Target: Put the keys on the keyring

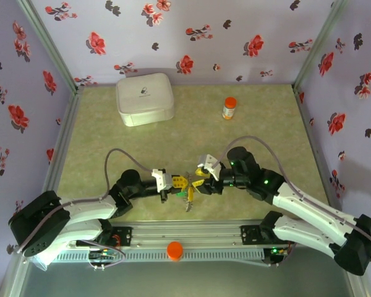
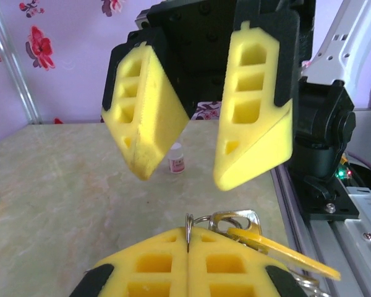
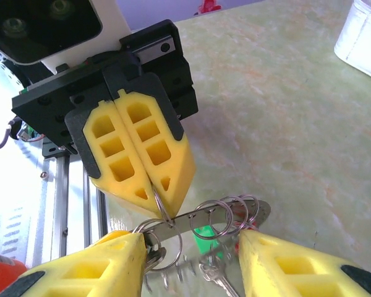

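Observation:
My left gripper point(image 1: 172, 183) is shut on a small split ring point(image 2: 188, 226) of the keyring point(image 3: 201, 218), which shows as a flat grey band hanging well above the table with several rings on it. The keys point(image 1: 189, 193) dangle from it: a yellow one point(image 2: 284, 250), a green one point(image 3: 204, 234) and a silver one point(image 3: 217, 277). My right gripper point(image 3: 191, 238) is open, facing the left gripper point(image 3: 159, 198), with one finger at each end of the band. In the left wrist view the right gripper point(image 2: 185, 178) hangs open above the left gripper point(image 2: 188, 238).
A white case point(image 1: 144, 98) lies at the back left and an orange-capped bottle point(image 1: 229, 107) stands at the back right. The arms' base rail point(image 1: 185, 238) runs along the near edge. Flowered walls close in three sides.

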Robot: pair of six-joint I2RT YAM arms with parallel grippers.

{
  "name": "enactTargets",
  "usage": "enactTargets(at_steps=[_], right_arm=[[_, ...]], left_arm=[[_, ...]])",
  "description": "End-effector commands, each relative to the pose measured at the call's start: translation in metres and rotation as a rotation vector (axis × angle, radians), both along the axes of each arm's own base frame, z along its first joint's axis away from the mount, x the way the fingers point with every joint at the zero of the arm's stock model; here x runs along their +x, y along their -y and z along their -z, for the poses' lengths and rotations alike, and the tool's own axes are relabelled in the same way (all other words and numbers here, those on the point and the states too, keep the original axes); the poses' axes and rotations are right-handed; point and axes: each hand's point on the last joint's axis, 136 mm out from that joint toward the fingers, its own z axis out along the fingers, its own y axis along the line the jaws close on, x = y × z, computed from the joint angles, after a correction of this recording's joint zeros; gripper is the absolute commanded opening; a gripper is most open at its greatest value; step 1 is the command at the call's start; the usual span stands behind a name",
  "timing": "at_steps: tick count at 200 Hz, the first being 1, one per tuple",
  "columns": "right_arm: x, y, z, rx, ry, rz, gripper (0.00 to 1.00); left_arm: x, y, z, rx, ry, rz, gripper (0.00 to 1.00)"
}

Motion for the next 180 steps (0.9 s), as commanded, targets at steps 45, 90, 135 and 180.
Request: enactTargets(at_steps=[45,90,135,180], right_arm=[[-0.004,-0.016,0.006,-0.012,-0.007,-0.116,0.34],[-0.003,-0.021,0.004,0.006,-0.004,-0.131,0.31],[-0.004,-0.028,-0.002,0.047,-0.004,-0.147,0.23],[-0.003,-0.029,-0.005,0.041,0.005,-0.155,0.0]], left_arm=[[-0.002,0.003,-0.032,-0.095,0.025,0.052,0.0],[-0.004,0.003,-0.033,-0.096,0.017,0.069,0.0],[-0.007,0.005,-0.035,-0.099,0.006,0.097,0.0],[0.0,0.003,-0.034,-0.101,-0.005,0.057,0.1]])
